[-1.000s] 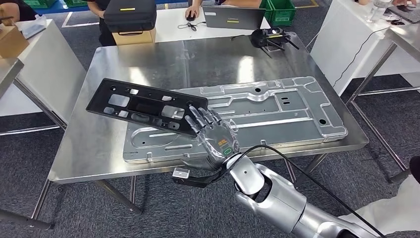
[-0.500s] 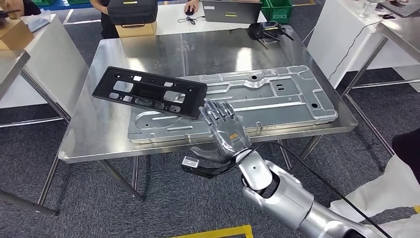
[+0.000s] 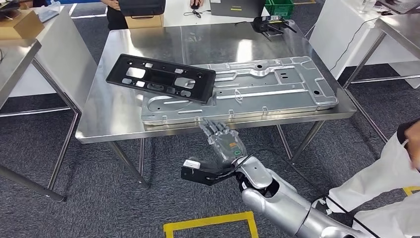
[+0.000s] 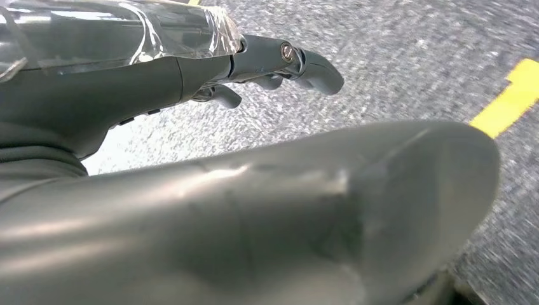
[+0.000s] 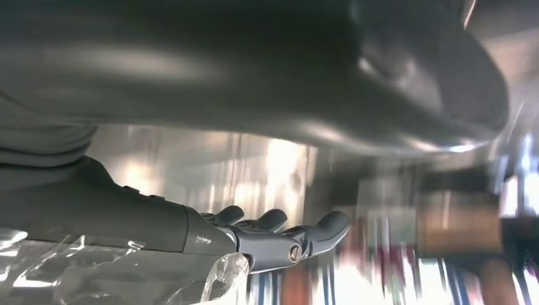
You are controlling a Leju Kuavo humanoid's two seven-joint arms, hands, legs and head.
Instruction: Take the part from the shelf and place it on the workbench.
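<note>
Part point(image 3: 161, 78) lay on the workbench point(image 3: 114, 116), a long black frame with rectangular cut-outs and small holes; one end rested on the bare bench top, the other overlapped the far-left corner of the big silver stamped panel point(image 3: 257, 89), so it sat slightly tilted; judged light and fairly stiff, probably moulded plastic, likely to flex a little over its length; thin webs between cut-outs looked like the weak spots; best hold would be a long outer rim near mid-length, or through a large cut-out, not the end tips; smooth steel under it, so it could slide if nudged; placement looked done. Right hand point(image 3: 223, 144) was in front of the bench's near edge and below it, clear of the part, fingers straight and apart, holding nothing. Left hand point(image 4: 279, 60) hung over grey carpet, fingers loosely curled, nothing in it; whether truly closed, could not tell. Containers: beyond the bench's far edge, a cardboard box point(image 3: 143, 21) with a black case on it and a green crate point(image 3: 280, 7); contents not visible.
</note>
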